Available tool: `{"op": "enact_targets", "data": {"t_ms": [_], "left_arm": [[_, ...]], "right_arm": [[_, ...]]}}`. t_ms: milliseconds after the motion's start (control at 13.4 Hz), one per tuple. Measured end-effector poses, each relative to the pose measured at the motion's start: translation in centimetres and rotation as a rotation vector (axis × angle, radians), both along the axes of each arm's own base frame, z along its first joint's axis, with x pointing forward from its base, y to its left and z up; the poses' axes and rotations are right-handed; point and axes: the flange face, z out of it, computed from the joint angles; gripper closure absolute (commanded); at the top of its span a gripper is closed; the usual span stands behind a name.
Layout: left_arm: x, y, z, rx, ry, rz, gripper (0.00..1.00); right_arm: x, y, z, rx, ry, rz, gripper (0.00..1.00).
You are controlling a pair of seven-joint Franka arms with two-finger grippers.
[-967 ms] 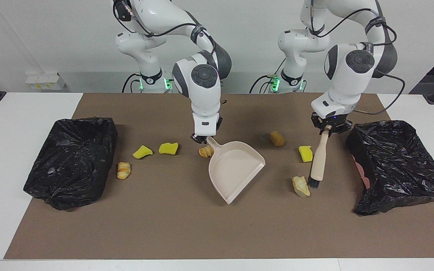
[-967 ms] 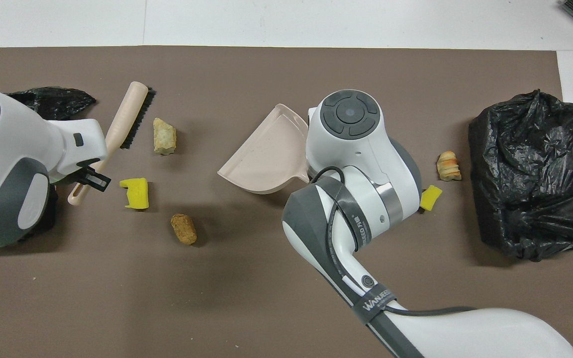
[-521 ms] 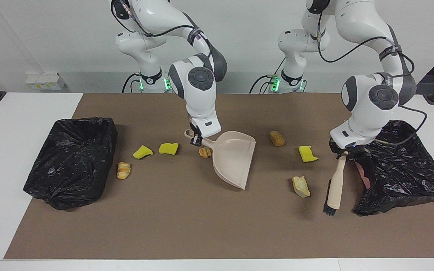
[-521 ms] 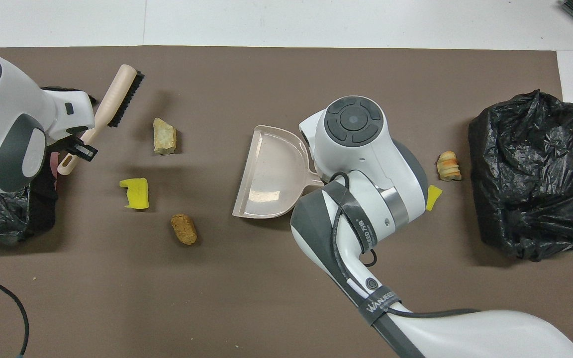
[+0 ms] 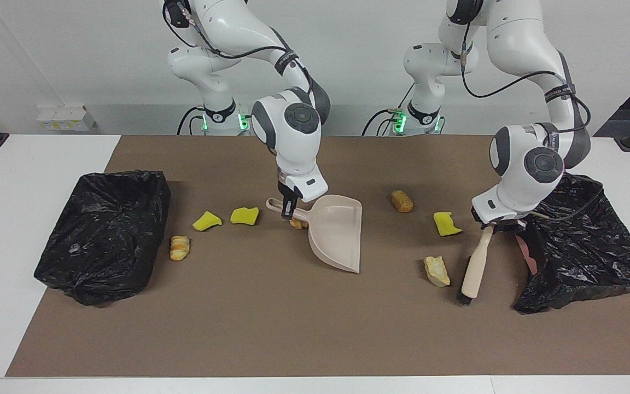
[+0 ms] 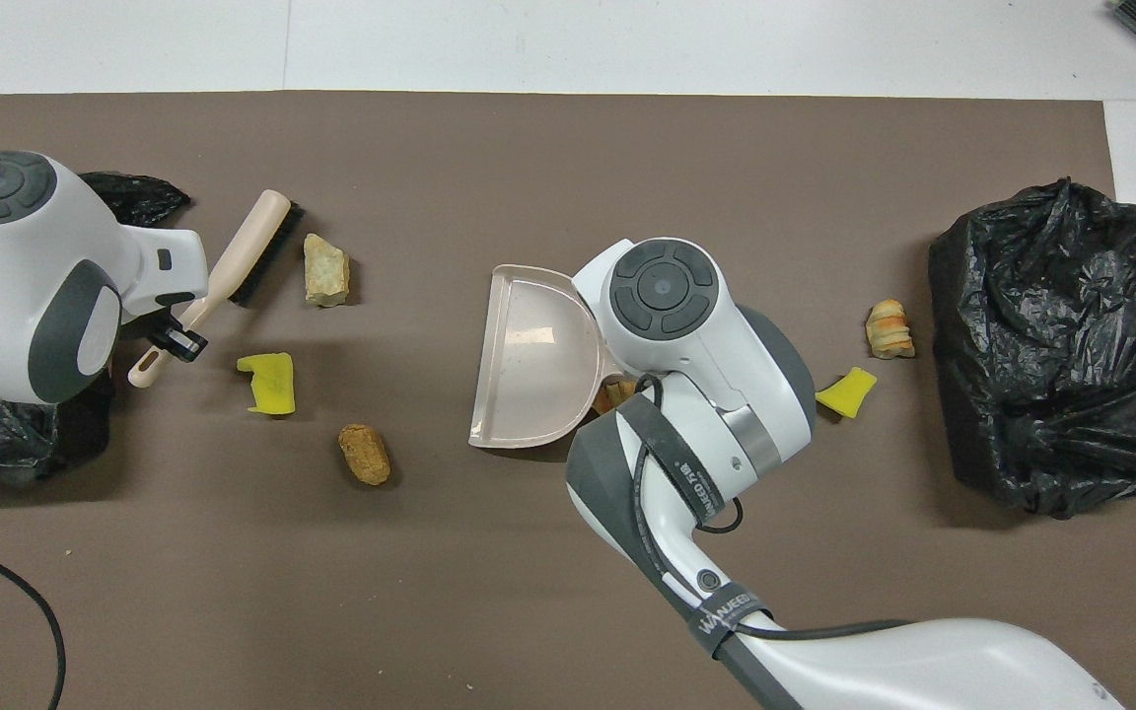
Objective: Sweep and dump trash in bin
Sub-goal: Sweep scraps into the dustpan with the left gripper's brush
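Facing view: the right gripper point(image 5: 289, 209) is clamped on the handle of the beige dustpan point(image 5: 337, 232), near the middle of the brown mat point(image 5: 271, 328). The pan's open edge points sideways toward the brush and looks tilted; whether it touches the mat I cannot tell. A tan bread piece point(image 5: 296, 222) lies just beside the handle, half hidden under the gripper.

The left gripper point(image 5: 496, 224) is closed on the thin end of the beige-handled brush point(image 5: 474, 271), in front of the black bin bag point(image 5: 583, 246) at the left arm's end of the table. The brush slants down away from the robots, its dark bristles low at the mat.

A pale beige chunk point(image 5: 436, 271) lies just beside the bristles, toward the dustpan. Nearer to the robots than it lies a yellow sponge chunk point(image 5: 446, 224), and nearer still a brown bread-like piece point(image 5: 402, 201).

Toward the right arm's end, two yellow sponge bits point(image 5: 206, 221) point(image 5: 244, 215) lie side by side, with a striped bread piece point(image 5: 179, 247) farther from the robots, close to the second black bin bag point(image 5: 104, 232). None of the trash lies in the dustpan; I can see none in either bag.
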Motion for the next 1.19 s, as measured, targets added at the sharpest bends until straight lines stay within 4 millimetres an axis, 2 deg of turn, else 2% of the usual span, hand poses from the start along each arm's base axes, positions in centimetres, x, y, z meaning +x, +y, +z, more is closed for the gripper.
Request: {"op": "enact_targets", "data": {"t_ms": [298, 521, 893, 1042, 1190], "left_arm": [[-3.2, -3.6, -0.5, 0.005, 0.034, -0.058, 1.00], [-6.2, -7.9, -1.0, 0.023, 0.041, -0.039, 1.00], [-11.4, -18.6, -1.1, -0.026, 0.040, 0.095, 1.00], [-13.9, -23.5, -0.9, -0.038, 0.036, 0.165, 1.00], [-16.0, -27.3, -0.3, -0.064, 0.035, 0.217, 1.00]], "right_arm": [[0.0, 0.0, 0.0, -0.001, 0.000, 0.002, 1.00], [0.0, 0.0, -0.1, -0.001, 0.000, 0.002, 1.00], [0.0, 0.0, -0.1, 0.000, -0.001, 0.003, 1.00], [0.0, 0.0, -0.1, -0.001, -0.001, 0.003, 1.00], [-0.1, 0.0, -0.2, -0.001, 0.000, 0.003, 1.00]]}}
